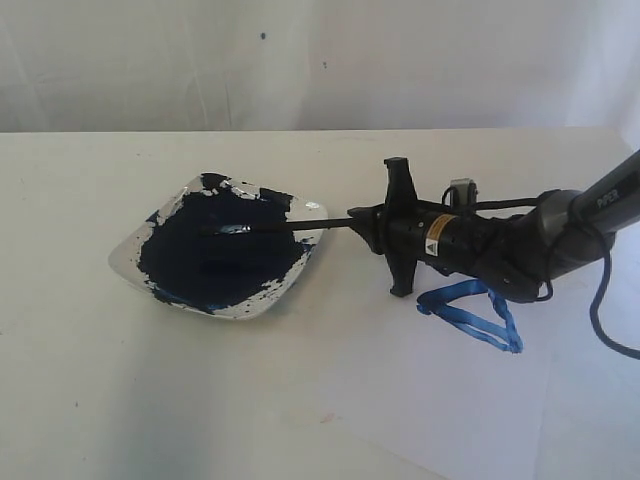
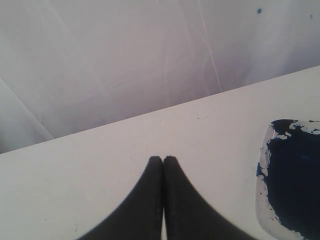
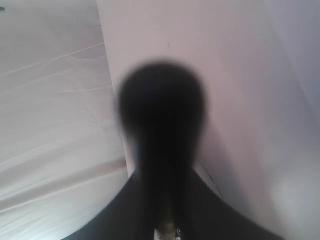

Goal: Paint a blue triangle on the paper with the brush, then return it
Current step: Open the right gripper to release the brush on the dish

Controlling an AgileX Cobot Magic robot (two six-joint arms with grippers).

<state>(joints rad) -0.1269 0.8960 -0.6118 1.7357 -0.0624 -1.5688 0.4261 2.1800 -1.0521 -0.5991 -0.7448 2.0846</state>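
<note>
Right gripper (image 1: 362, 220) pinching the brush (image 1: 310, 224), tip over the dish (image 1: 300, 262) of dark paint, blue triangle (image 1: 455, 291) on the paper (image 1: 430, 380) under the arm (image 1: 590, 205), left gripper (image 2: 163, 160) jaws pressed together.

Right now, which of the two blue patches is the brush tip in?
The dark navy pool in the dish: the brush reaches into it. The lighter blue triangle is only an outline on the paper.

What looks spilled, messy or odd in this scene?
The dark navy paint is smeared and spattered over the rim of the white square dish, not pooled neatly. Two small dark specks mark the white backdrop behind the table.
</note>
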